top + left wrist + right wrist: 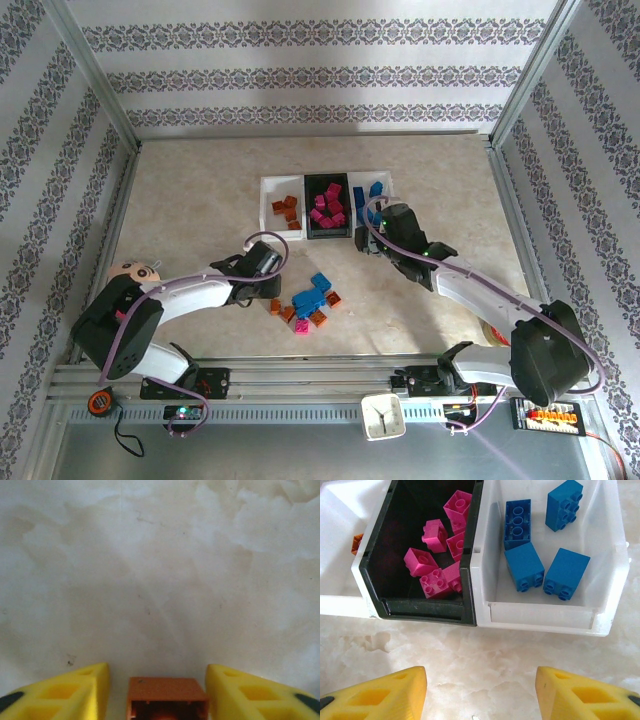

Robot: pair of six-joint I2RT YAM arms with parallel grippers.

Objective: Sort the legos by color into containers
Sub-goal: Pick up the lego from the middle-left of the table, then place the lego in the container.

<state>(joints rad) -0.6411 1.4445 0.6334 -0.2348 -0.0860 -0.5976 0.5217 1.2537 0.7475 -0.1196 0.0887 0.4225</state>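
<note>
While the left fingers [75,692] stand spread either side of an orange lego [167,695] on the desk [160,580], the right fingers [385,695] hang spread and empty just near the containers [540,617], whose right bin holds blue legos [525,567].

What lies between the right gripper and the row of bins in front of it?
Nothing: the right wrist view shows bare marbled table between the right gripper and the bins.

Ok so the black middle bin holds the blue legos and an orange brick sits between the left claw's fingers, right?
No, the black middle bin holds pink legos, as the right wrist view shows; the blue legos are in the white bin beside it. The orange brick part is right.
</note>
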